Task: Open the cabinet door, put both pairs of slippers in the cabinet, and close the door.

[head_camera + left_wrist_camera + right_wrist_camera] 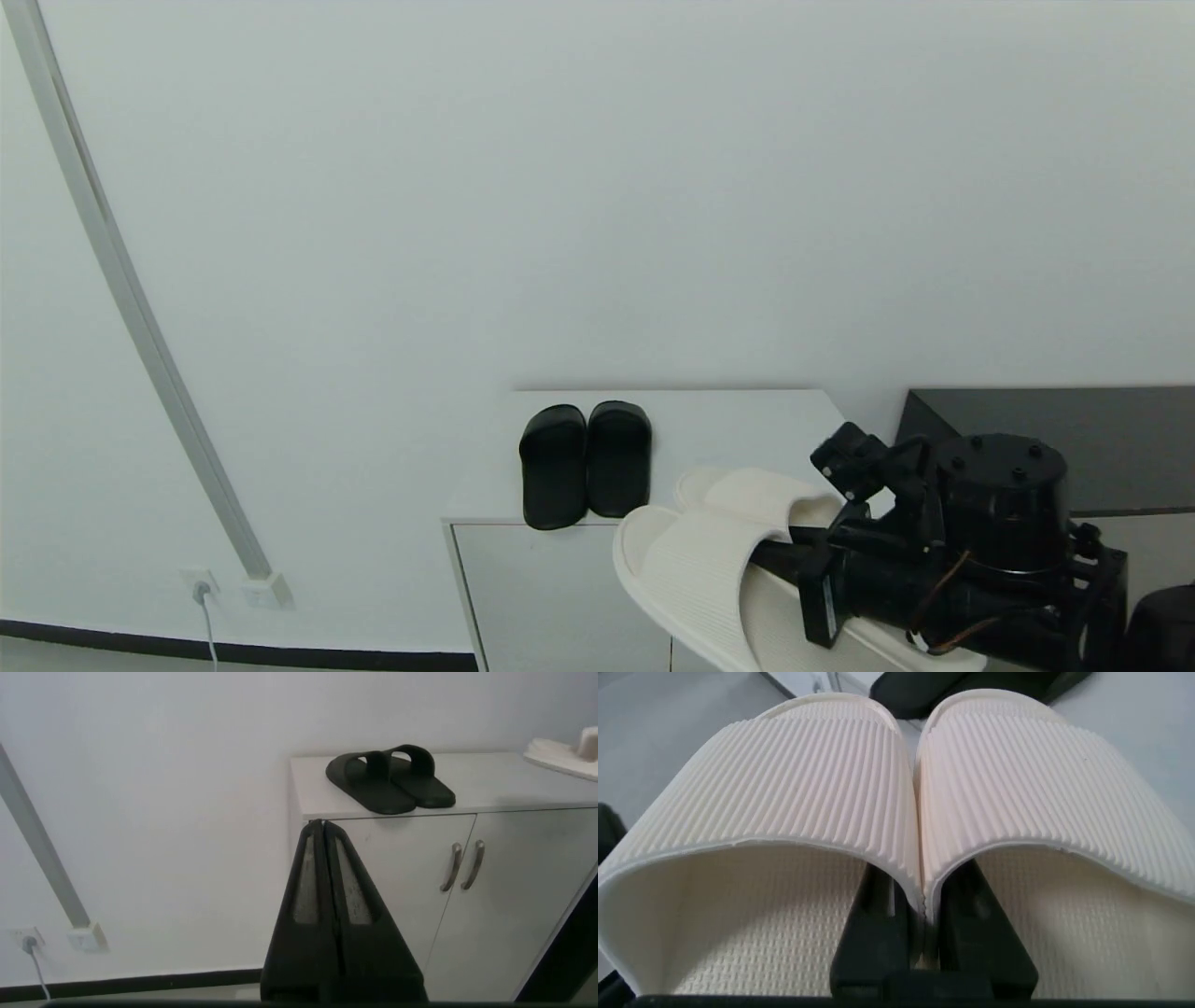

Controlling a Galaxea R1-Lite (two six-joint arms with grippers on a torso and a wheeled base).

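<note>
Clamping the inner straps of both white slippers (pixel 709 569), the right gripper (pixel 780 553) holds the pair at the front edge of the cabinet (pixel 747 420), beside the black slippers (pixel 585 464). The left gripper (pixel 323 835) hangs, jaws together, before the closed doors (pixel 416 873). A pinch this narrow could let one slipper slide free; neither door is open yet.
</note>
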